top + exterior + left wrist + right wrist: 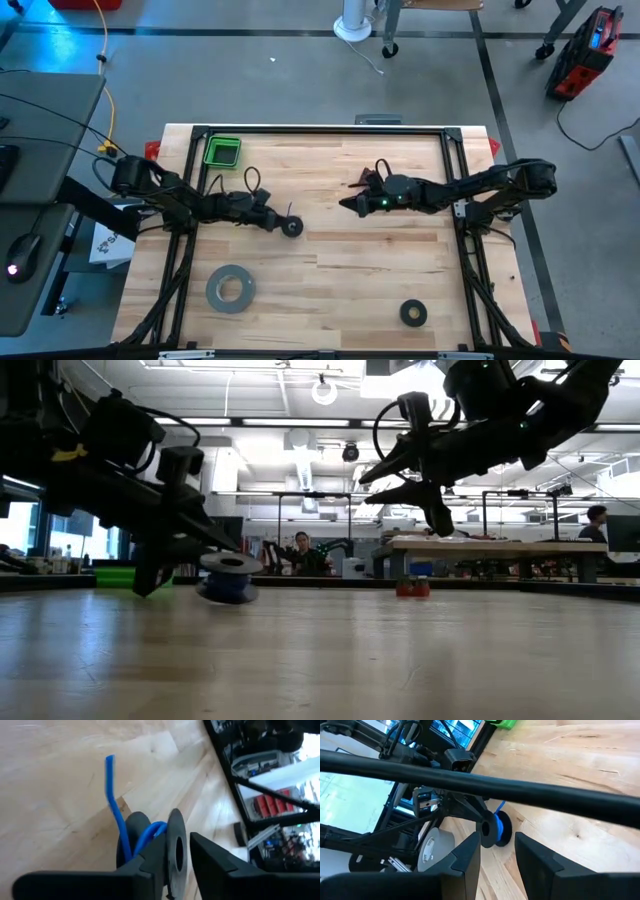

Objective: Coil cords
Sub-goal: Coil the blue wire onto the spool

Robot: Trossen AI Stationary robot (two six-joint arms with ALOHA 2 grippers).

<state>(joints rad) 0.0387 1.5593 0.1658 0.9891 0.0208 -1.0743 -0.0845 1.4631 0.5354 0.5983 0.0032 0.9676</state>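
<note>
Left tool (175,865) part-open astride spool (172,845) flange, blue cord (116,805) wound on.

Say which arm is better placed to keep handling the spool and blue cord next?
Left, probably. The left gripper is already at the spool, one finger against its flange, with the blue cord wound on just ahead. The right gripper hangs apart, raised above the table, empty.

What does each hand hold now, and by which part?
The left hand brackets the small black spool at one flange; a firm grip cannot be told. The right hand holds nothing.
</note>
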